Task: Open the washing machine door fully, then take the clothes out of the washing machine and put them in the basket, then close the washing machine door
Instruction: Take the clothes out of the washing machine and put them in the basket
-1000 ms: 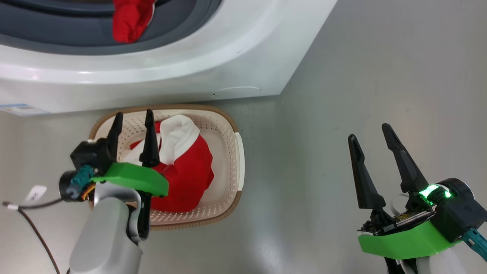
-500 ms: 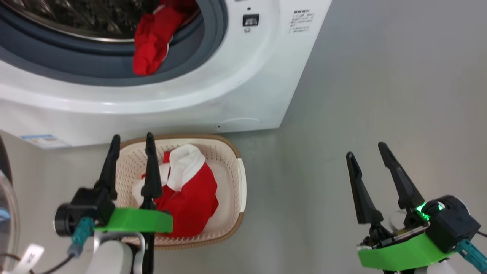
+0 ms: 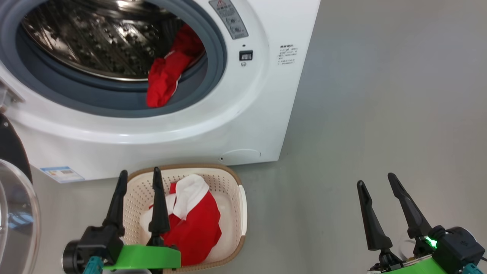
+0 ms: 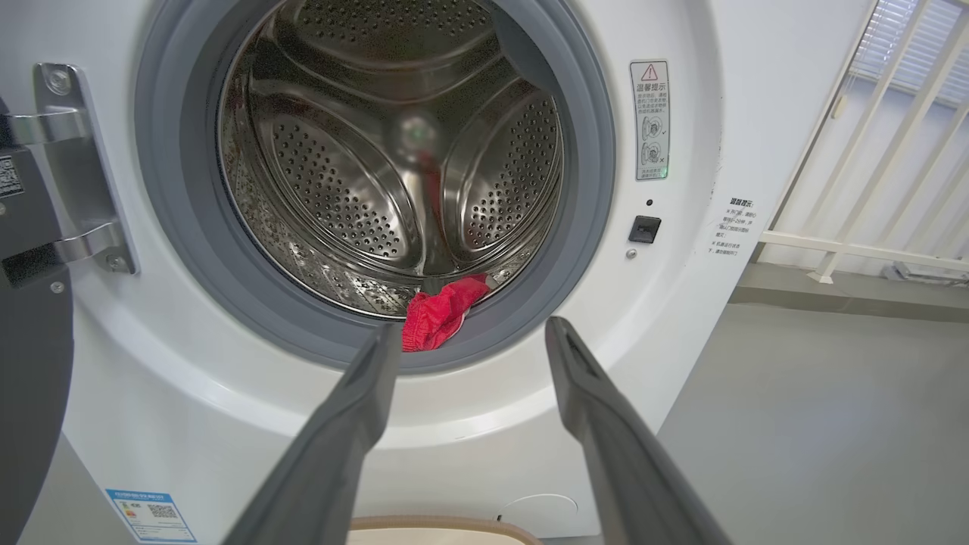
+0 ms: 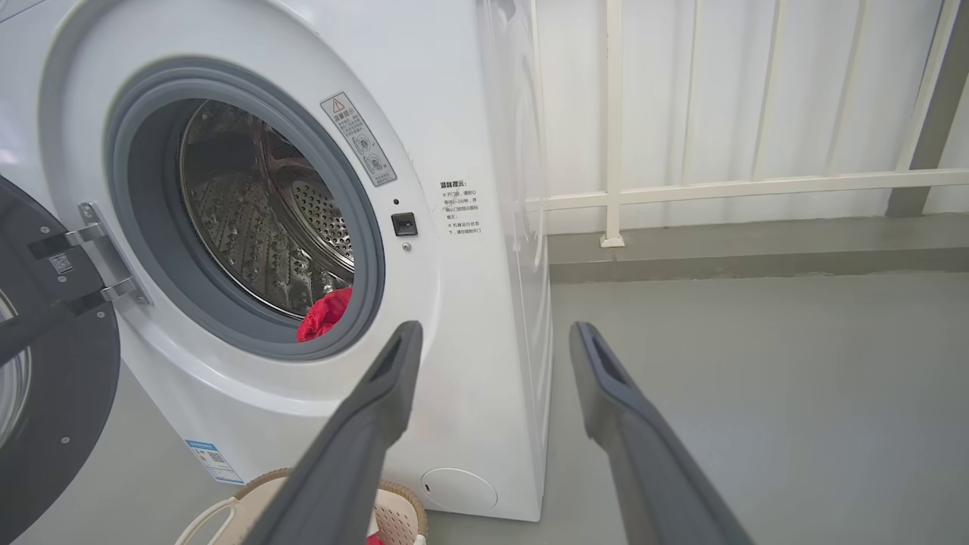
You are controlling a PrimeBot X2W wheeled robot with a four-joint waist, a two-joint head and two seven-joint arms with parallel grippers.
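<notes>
The washing machine (image 3: 243, 114) stands with its door (image 3: 13, 152) swung open at the left. A red garment (image 3: 164, 76) hangs from the drum over the grey ring, also seen in the left wrist view (image 4: 440, 314) and the right wrist view (image 5: 325, 314). The basket (image 3: 233, 179) sits on the floor before the machine with red and white clothes (image 3: 198, 224) inside. My left gripper (image 3: 139, 172) is open and empty above the basket's left part, its fingers aimed at the drum opening (image 4: 471, 329). My right gripper (image 3: 376, 179) is open and empty over bare floor, right of the machine (image 5: 493, 329).
Grey floor (image 3: 380, 95) spreads to the right of the machine. A white railing (image 5: 727, 185) runs along the wall behind it. The open door's black rim (image 5: 53, 363) and its hinge (image 4: 68, 189) stand out on the left side.
The head camera has tilted up, so the drum, the hanging red garment and the open door have come further into the picture. Both grippers stay open and have moved higher.
</notes>
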